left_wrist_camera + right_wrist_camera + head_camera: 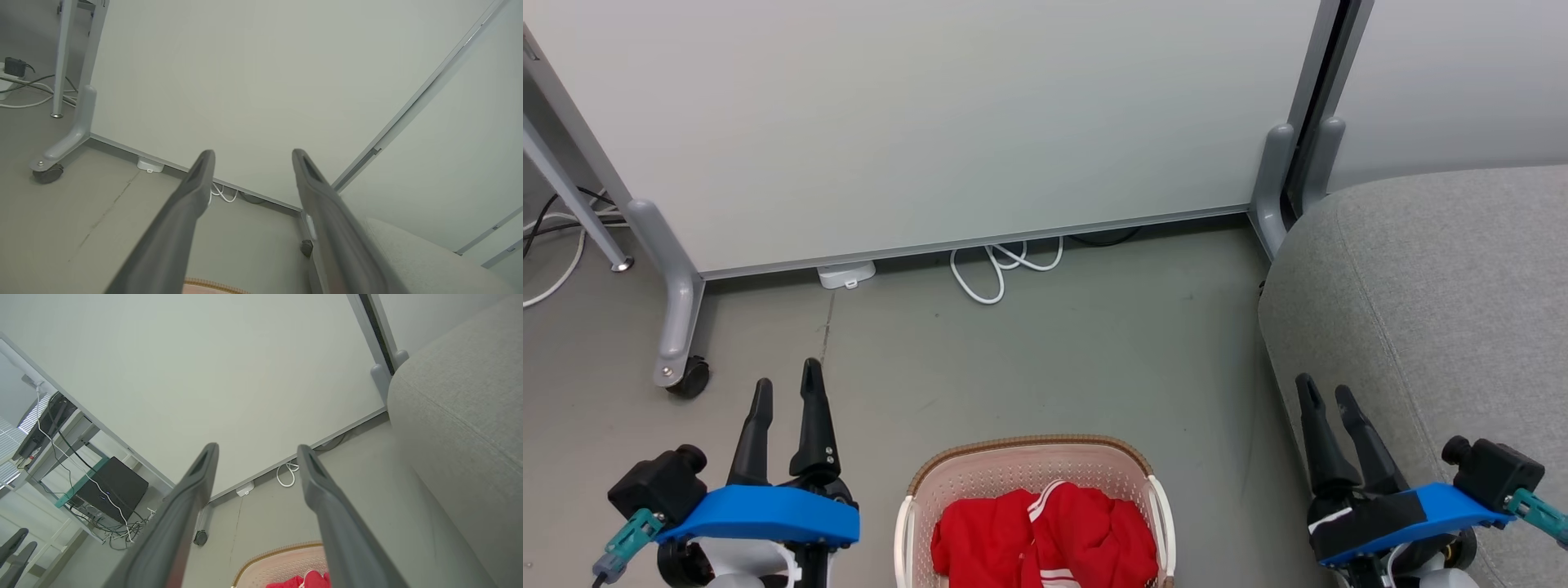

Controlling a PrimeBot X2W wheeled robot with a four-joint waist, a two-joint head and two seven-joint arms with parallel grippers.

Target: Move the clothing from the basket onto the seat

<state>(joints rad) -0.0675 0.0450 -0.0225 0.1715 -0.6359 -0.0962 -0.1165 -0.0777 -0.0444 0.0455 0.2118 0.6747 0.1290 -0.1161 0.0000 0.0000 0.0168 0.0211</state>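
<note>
Down at the bottom edge of the head view, the basket [913, 490] holds the red clothing [1045, 539] in a crumpled heap. Nothing lies on the seat [1437, 310], so by my judgement the whole job is left to do. The left gripper [786, 374] hangs left of the basket, and the right gripper [1324, 385] hangs right of it, by the seat's near edge. Both stand wide and hold nothing. Bare floor [1094, 343] lies between basket and seat, and the seat shows plain grey cloth.

From the left wrist view, the two fingers are spread, with a sliver of basket rim below them and the seat corner at the lower right.

From the right wrist view, the fingers are spread again. Basket and clothing lie below them, and the seat's rounded side rises close on the right, a flank to clear when carrying across.
</note>
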